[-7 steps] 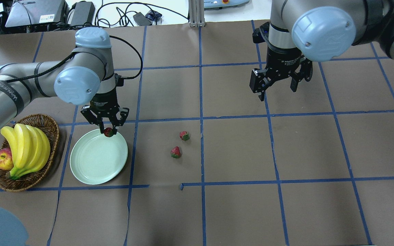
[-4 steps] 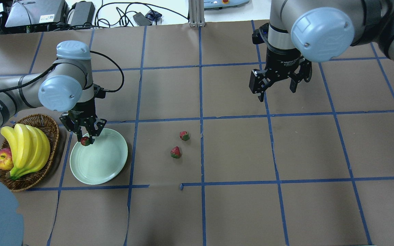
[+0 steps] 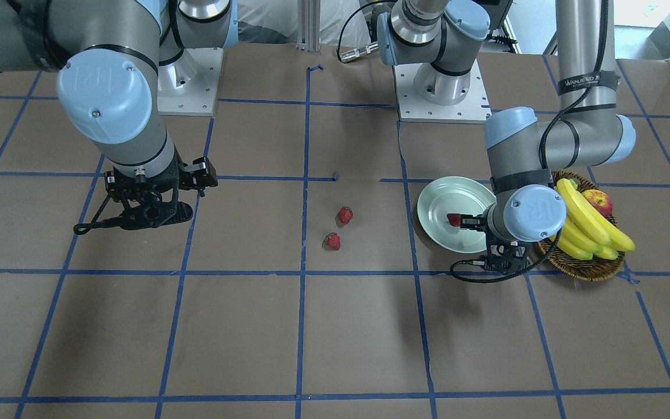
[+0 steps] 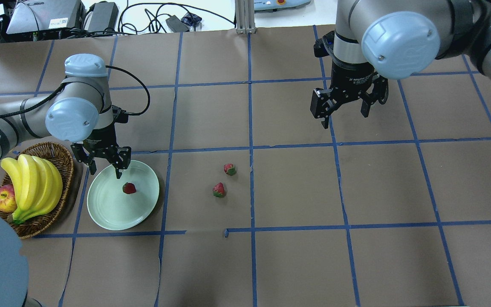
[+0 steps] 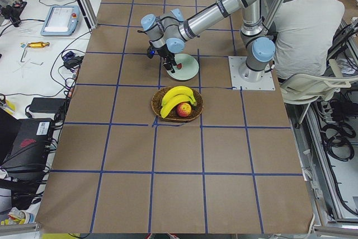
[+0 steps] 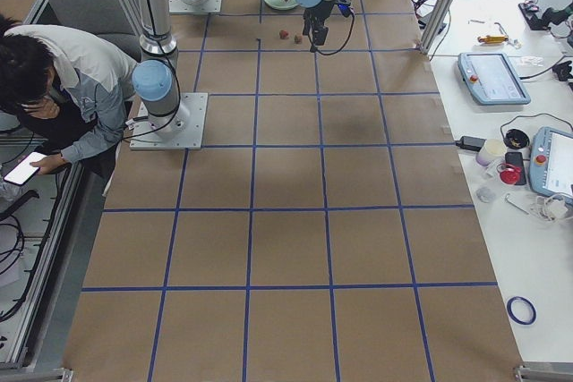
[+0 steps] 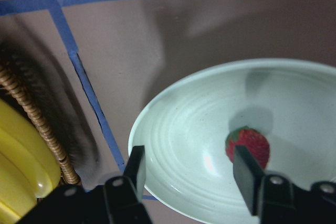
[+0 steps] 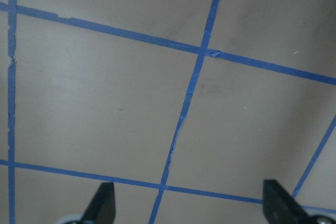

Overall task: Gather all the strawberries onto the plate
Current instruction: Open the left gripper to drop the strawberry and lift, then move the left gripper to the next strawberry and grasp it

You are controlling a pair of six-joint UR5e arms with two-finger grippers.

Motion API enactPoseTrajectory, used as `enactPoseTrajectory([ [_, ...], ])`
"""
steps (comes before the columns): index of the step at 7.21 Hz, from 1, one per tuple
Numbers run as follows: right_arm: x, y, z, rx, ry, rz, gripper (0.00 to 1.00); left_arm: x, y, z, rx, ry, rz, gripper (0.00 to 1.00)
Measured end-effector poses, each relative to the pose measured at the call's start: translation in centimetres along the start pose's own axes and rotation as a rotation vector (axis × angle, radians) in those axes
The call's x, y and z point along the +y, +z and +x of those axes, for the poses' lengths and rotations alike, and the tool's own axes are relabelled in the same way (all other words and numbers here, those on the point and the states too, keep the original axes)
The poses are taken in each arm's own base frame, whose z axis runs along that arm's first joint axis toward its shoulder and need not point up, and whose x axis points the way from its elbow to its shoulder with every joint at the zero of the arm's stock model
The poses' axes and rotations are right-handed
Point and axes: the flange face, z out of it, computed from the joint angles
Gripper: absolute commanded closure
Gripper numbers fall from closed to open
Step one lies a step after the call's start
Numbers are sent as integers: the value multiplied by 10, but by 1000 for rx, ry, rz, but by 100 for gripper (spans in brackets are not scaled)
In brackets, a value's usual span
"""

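One strawberry [image 4: 129,188] lies loose inside the pale mint plate [image 4: 100,217], right of its centre. My left gripper [image 4: 105,170] hangs open just above the plate's far-left rim and holds nothing. In the left wrist view the strawberry [image 7: 248,147] rests on the plate [image 7: 178,129] close to the right fingertip [image 7: 245,171]. Two more strawberries [image 4: 229,169] [image 4: 219,190] sit on the brown table near its middle, well right of the plate. My right gripper [image 4: 342,111] is open and empty, high over the far right of the table; the right wrist view shows only paper and tape.
A wicker basket [image 4: 60,153] with bananas [image 4: 32,183] and an apple [image 4: 4,199] stands directly left of the plate. Blue tape lines grid the brown paper. Cables and devices lie beyond the far edge. A seated person [image 5: 307,20] is behind the robot's bases.
My left gripper carried the strawberry leftward over the plate, then opened. The strawberry now lies in the plate. The right arm has hardly moved.
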Motion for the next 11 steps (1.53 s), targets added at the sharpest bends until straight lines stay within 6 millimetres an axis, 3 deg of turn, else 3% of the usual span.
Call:
enactPoseTrajectory([
  [3, 0, 2, 0, -1, -1, -5, 0, -6, -48, 42, 84, -29, 119, 0],
  [5, 1, 6, -1, 1, -2, -14, 0, -4, -64, 99, 132, -123, 153, 0],
  [9, 2, 7, 0, 4, 1, -15, 0, -9, -65, 195, 352, -314, 180, 0],
  [11, 2, 8, -1, -1, -1, -18, 0, -16, -61, 219, 436, -360, 181, 0],
])
